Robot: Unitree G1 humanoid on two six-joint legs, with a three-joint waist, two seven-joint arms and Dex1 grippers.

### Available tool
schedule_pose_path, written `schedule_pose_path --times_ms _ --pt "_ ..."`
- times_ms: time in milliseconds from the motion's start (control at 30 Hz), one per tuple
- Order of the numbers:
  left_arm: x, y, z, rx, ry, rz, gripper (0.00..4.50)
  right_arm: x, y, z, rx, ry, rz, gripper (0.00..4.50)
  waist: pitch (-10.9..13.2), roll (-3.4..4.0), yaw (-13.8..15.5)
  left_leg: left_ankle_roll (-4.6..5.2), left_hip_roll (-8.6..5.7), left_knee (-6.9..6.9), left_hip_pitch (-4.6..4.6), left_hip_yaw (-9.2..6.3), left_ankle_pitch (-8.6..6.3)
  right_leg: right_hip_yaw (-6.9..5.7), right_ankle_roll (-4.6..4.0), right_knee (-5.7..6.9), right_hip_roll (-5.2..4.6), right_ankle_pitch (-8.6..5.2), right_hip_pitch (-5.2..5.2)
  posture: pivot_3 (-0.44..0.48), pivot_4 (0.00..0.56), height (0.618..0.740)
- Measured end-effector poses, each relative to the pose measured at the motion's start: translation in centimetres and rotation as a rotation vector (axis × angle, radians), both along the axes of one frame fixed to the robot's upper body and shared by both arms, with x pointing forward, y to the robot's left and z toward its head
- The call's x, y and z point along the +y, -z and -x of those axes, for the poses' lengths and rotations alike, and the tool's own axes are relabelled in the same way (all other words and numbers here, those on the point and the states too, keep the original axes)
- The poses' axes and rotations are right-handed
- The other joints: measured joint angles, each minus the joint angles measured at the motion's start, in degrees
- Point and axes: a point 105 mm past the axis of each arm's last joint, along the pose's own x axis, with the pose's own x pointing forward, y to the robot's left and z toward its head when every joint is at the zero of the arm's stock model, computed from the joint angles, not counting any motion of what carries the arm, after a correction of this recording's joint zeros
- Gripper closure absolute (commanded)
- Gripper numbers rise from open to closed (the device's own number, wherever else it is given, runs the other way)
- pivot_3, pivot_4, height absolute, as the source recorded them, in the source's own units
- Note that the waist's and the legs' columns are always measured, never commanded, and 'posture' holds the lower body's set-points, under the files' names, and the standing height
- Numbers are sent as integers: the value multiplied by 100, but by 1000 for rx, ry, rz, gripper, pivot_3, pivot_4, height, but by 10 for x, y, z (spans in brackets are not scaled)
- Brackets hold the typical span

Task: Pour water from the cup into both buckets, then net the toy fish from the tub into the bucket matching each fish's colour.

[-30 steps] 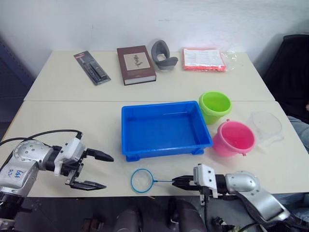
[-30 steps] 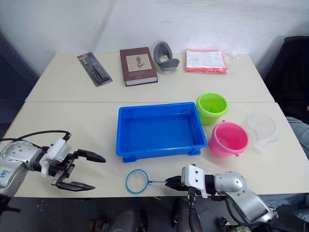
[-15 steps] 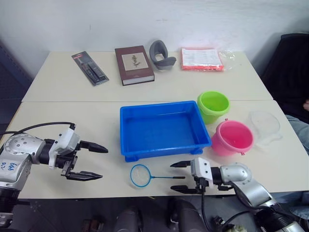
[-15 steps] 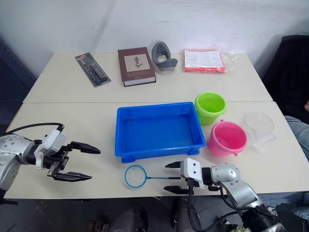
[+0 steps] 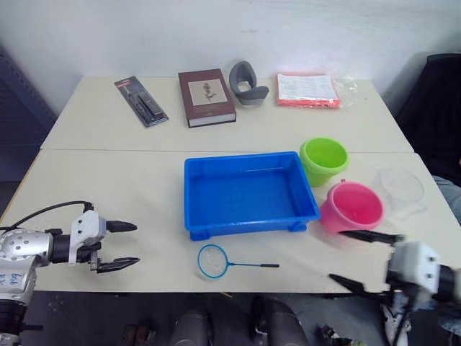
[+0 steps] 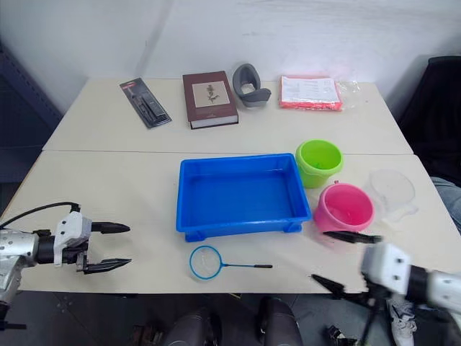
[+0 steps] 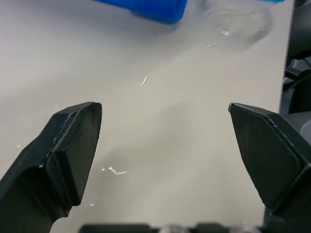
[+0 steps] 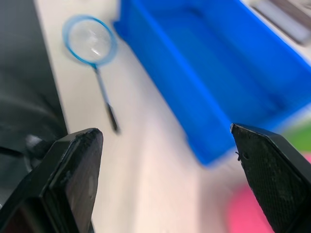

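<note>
The blue tub (image 5: 245,156) sits mid-table; the toy fish are out of view. Right of it stand the green bucket (image 5: 323,158) and the pink bucket (image 5: 351,207), and the clear cup (image 5: 400,189) stands further right. A small blue-rimmed net (image 5: 213,261) lies flat in front of the tub, its thin handle pointing right. My right gripper (image 5: 336,254) is open at the front right edge, clear of the handle's end and just in front of the pink bucket. My left gripper (image 5: 136,244) is open and empty near the front left edge.
Along the back table lie a black packaged tool (image 5: 141,101), a brown book (image 5: 207,96), a grey curved object (image 5: 247,82) and a pink-edged packet (image 5: 307,89). A seam runs between the two tables. A black chair (image 5: 439,108) stands at the right.
My right gripper opened, let go of the net's handle and drew back to the right. The net now lies on the table. My left gripper pulled back to the left.
</note>
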Motion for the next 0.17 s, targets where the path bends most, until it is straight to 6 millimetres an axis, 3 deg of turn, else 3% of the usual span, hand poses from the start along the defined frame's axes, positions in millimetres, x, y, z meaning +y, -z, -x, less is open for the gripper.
schedule_pose_path --times_ms 67,167 --pt "5 0 -2 -41 -23 -14 0 -21 -5 14 -17 52 54 55 -1 -2 -2 -1 4 -20 27 7 -1 7 -1 -8 0 0 18 0 150 740" --pt "8 -4 -3 -78 -38 -22 0 -30 -4 24 -8 90 51 55 0 -1 -18 -5 13 -30 79 12 -13 25 -9 -15 -32 -5 61 0 150 740"
